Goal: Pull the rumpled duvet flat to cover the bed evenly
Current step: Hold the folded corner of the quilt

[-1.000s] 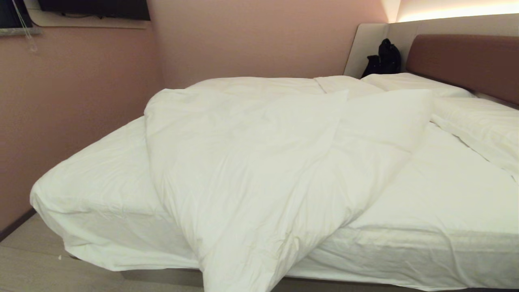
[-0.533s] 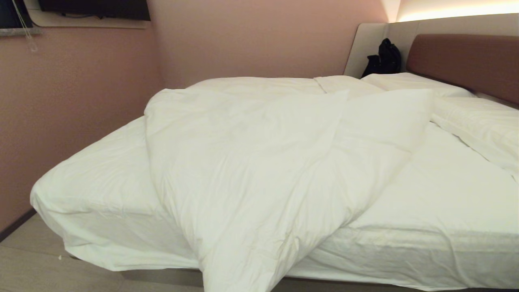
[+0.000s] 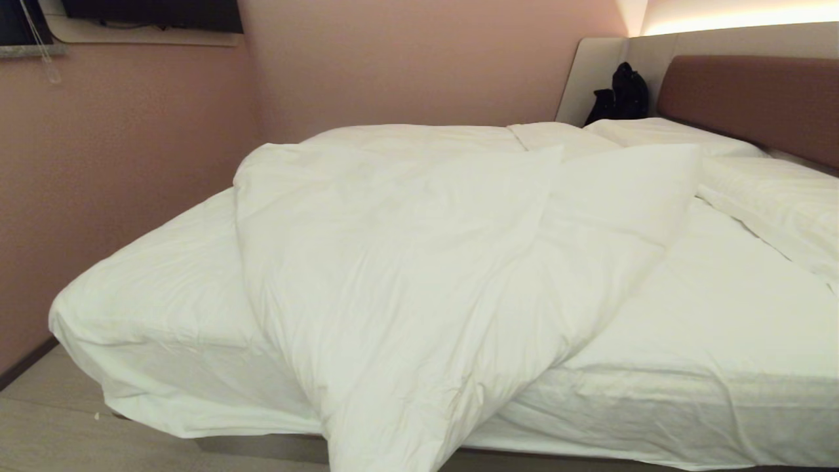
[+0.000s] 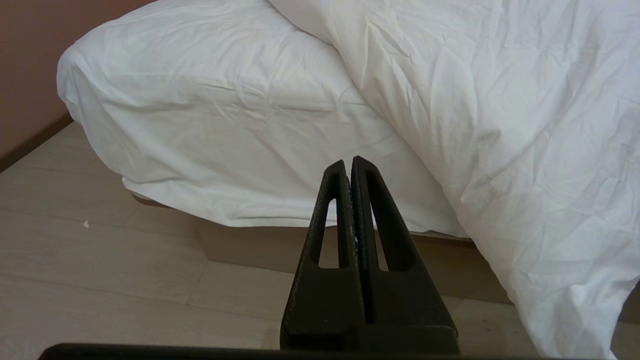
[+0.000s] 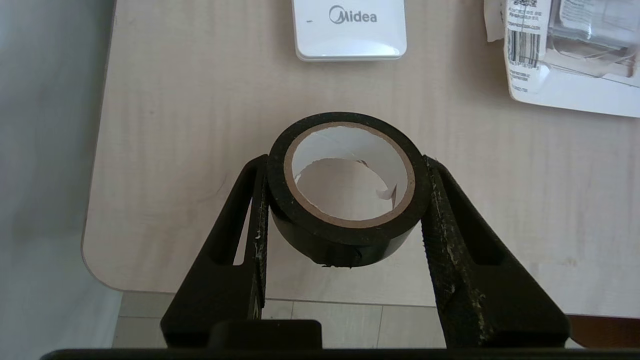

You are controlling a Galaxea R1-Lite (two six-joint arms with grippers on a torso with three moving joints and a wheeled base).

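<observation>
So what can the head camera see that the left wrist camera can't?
Only the head view shows the brown headboard, the pillows and a black bag at the far corner. Only the left wrist view shows the left gripper, fingers shut, held near the floor short of the bed. Both show the rumpled duvet spilling over the bed's near edge.

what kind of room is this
Most likely a bedroom, perhaps a hotel room: a wide bed with a padded headboard fills it, a rumpled white duvet is heaped across it, and pillows lie by the headboard, with pink walls close around.
</observation>
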